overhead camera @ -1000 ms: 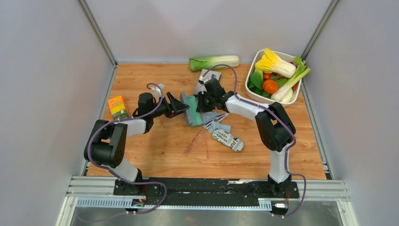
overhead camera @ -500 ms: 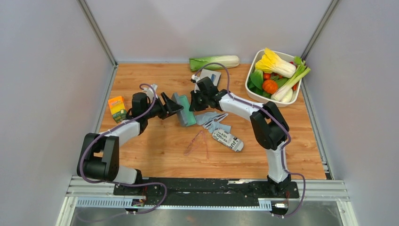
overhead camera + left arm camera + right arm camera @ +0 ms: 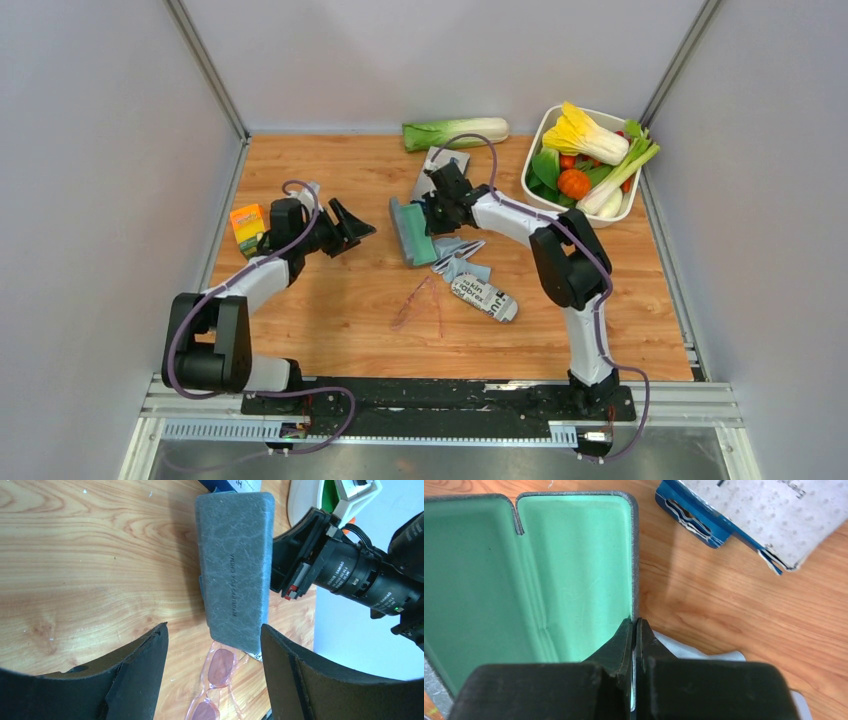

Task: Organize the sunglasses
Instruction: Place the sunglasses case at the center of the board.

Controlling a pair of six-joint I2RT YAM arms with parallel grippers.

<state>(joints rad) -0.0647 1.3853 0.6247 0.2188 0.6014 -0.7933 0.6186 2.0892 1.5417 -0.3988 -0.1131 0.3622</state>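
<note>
Lying flat on the wooden table (image 3: 330, 300), the sunglasses (image 3: 420, 303) sit near the middle of the board, in front of both arms and touched by neither. In the top view their lens bar runs on a slant from near-left to far-right, with one slim arm splayed toward the near edge; the left wrist view shows the pink lenses (image 3: 215, 680) just past the end of the grey case (image 3: 235, 570). That case (image 3: 410, 230) is open just beyond the glasses, its teal lining turned toward the right arm and its grey shell toward the left. The right gripper (image 3: 635, 630) is clenched on the rim of the case lid. The left gripper (image 3: 355, 222) hangs apart from the case with its jaws spread wide and nothing between them. A light blue cloth (image 3: 462, 262) and a printed tube (image 3: 485, 297) lie just right of the glasses. Farther out are a blue-edged booklet (image 3: 769, 510), an orange carton (image 3: 249, 228), a cabbage (image 3: 455, 132) and a white bowl (image 3: 528, 170) of vegetables. Grey walls enclose the table.
</note>
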